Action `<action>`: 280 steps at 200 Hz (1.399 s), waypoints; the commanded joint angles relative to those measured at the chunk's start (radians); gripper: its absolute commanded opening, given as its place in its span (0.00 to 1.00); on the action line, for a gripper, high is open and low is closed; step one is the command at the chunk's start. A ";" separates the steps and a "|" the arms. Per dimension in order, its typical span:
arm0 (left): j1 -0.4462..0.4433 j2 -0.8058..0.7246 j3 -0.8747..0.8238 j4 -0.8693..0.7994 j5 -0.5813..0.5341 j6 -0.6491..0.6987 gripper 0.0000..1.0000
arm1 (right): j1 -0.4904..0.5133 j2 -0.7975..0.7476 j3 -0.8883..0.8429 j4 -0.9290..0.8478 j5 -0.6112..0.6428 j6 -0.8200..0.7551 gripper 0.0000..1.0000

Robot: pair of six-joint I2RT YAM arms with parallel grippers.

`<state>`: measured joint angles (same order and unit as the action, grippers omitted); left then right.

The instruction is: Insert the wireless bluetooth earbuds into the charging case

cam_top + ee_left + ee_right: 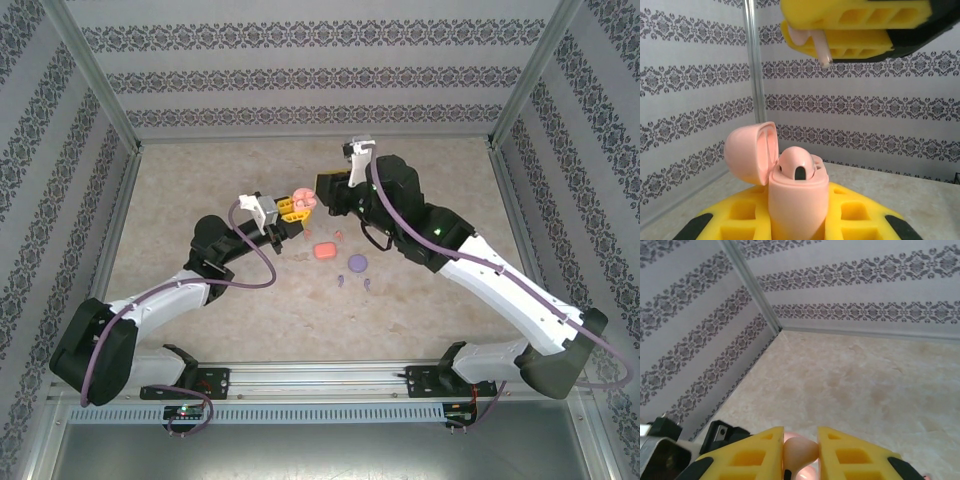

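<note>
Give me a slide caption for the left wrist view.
Left gripper grips the open pink charging case; right gripper holds a pink earbud above it.

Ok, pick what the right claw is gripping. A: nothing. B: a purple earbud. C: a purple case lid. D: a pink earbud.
D: a pink earbud is pinched between the right claw's yellow fingers, near the open pink case in the left claw.
</note>
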<state>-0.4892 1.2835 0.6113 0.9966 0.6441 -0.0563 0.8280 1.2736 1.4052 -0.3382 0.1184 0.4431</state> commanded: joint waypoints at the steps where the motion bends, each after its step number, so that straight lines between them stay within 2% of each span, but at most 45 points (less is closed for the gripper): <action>1: -0.017 0.004 0.034 0.010 0.019 0.022 0.00 | 0.020 -0.017 -0.035 0.063 0.009 -0.040 0.23; 280: -0.030 -0.007 0.040 0.030 -0.016 0.030 0.00 | 0.028 -0.004 -0.192 0.145 0.003 0.019 0.22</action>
<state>-0.5049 1.2861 0.6243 0.9611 0.6319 -0.0441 0.8471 1.2831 1.2530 -0.1917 0.1307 0.4496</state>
